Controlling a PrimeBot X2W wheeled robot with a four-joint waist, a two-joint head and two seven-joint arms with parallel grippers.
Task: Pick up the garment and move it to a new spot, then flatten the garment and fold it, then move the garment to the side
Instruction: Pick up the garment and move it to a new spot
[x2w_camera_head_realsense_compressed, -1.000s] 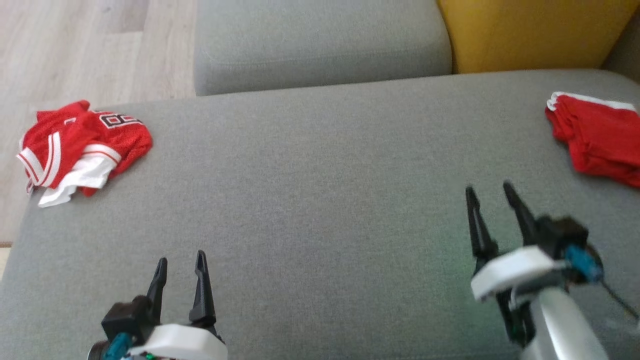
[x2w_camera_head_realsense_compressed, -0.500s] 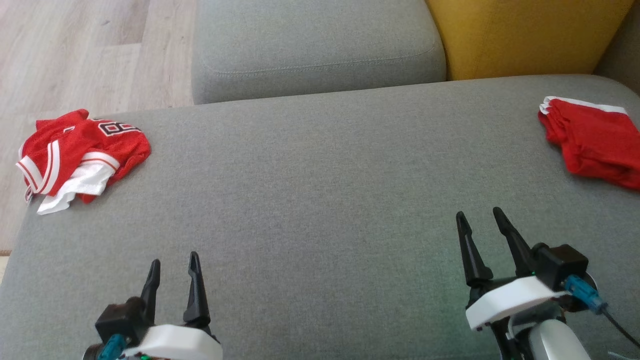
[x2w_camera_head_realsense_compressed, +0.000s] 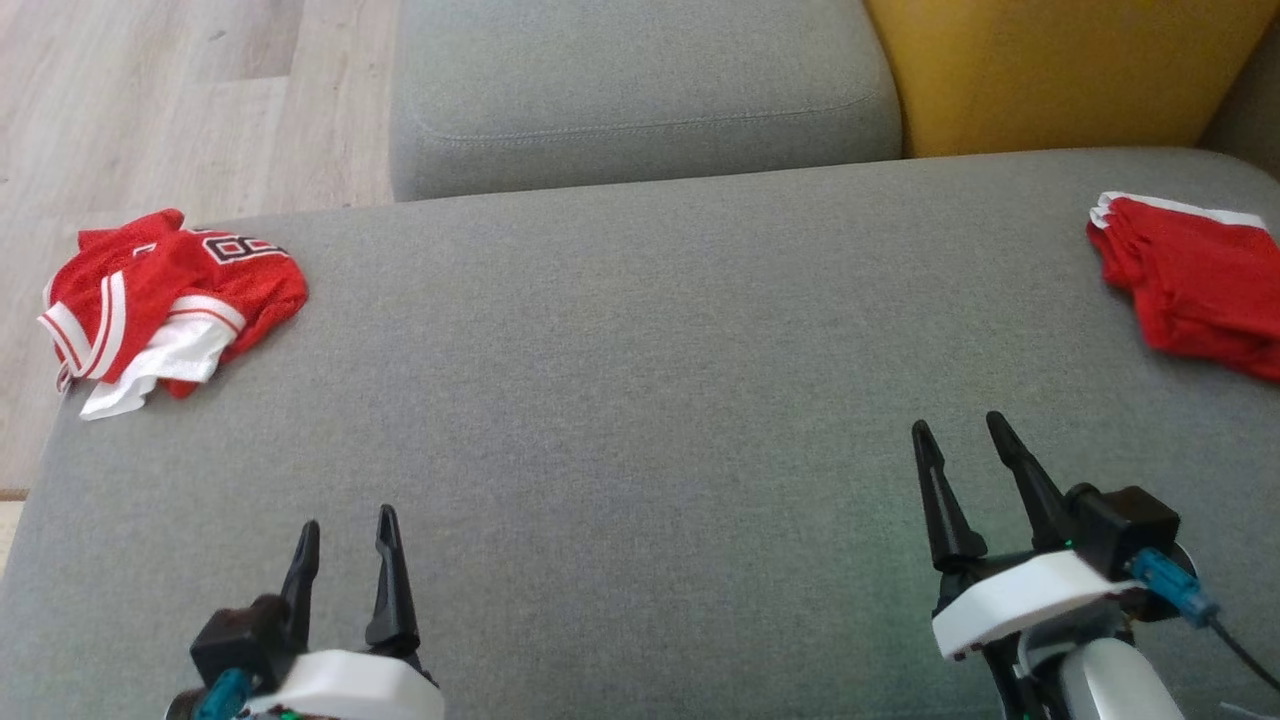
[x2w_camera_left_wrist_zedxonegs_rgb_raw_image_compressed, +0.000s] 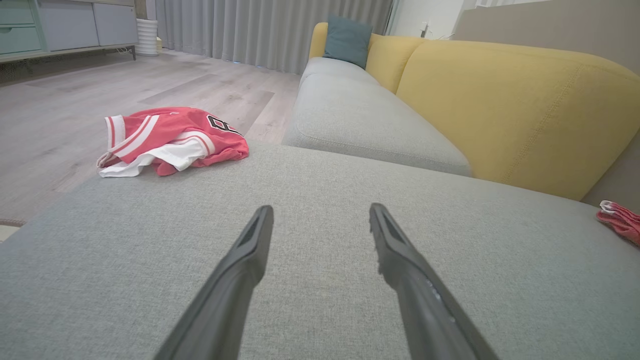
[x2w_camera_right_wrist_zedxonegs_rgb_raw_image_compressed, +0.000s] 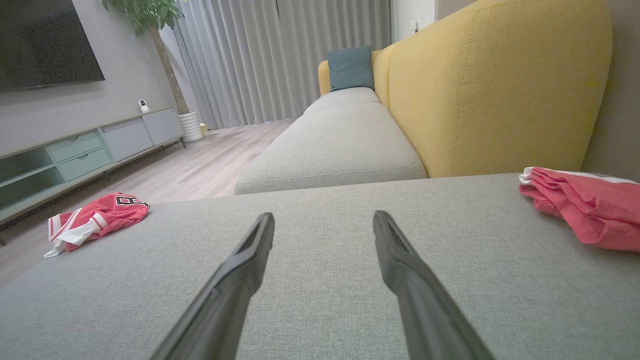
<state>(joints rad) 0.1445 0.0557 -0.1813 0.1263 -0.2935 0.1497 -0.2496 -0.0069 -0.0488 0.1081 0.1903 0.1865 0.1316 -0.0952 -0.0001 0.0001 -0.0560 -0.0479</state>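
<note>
A crumpled red jersey with white trim and a number (x2w_camera_head_realsense_compressed: 165, 290) (x2w_camera_left_wrist_zedxonegs_rgb_raw_image_compressed: 170, 140) (x2w_camera_right_wrist_zedxonegs_rgb_raw_image_compressed: 95, 217) lies at the far left edge of the grey sofa cushion (x2w_camera_head_realsense_compressed: 640, 380). A folded red garment with a white band (x2w_camera_head_realsense_compressed: 1190, 275) (x2w_camera_right_wrist_zedxonegs_rgb_raw_image_compressed: 580, 202) (x2w_camera_left_wrist_zedxonegs_rgb_raw_image_compressed: 620, 220) rests at the cushion's right edge. My left gripper (x2w_camera_head_realsense_compressed: 345, 525) (x2w_camera_left_wrist_zedxonegs_rgb_raw_image_compressed: 320, 212) hovers open over the cushion's near left, nothing between its fingers. My right gripper (x2w_camera_head_realsense_compressed: 960, 430) (x2w_camera_right_wrist_zedxonegs_rgb_raw_image_compressed: 322, 220) stands open over the near right, well short of the folded garment.
A second grey seat cushion (x2w_camera_head_realsense_compressed: 640, 90) lies beyond, with a yellow backrest (x2w_camera_head_realsense_compressed: 1060, 70) to its right. Wood floor (x2w_camera_head_realsense_compressed: 150, 100) lies past the cushion's left edge. A TV cabinet (x2w_camera_right_wrist_zedxonegs_rgb_raw_image_compressed: 75, 155) and curtains (x2w_camera_right_wrist_zedxonegs_rgb_raw_image_compressed: 280, 60) stand far off.
My right gripper has drawn back toward me from near the folded garment. The camera shifted slightly. Both garments lie unmoved.
</note>
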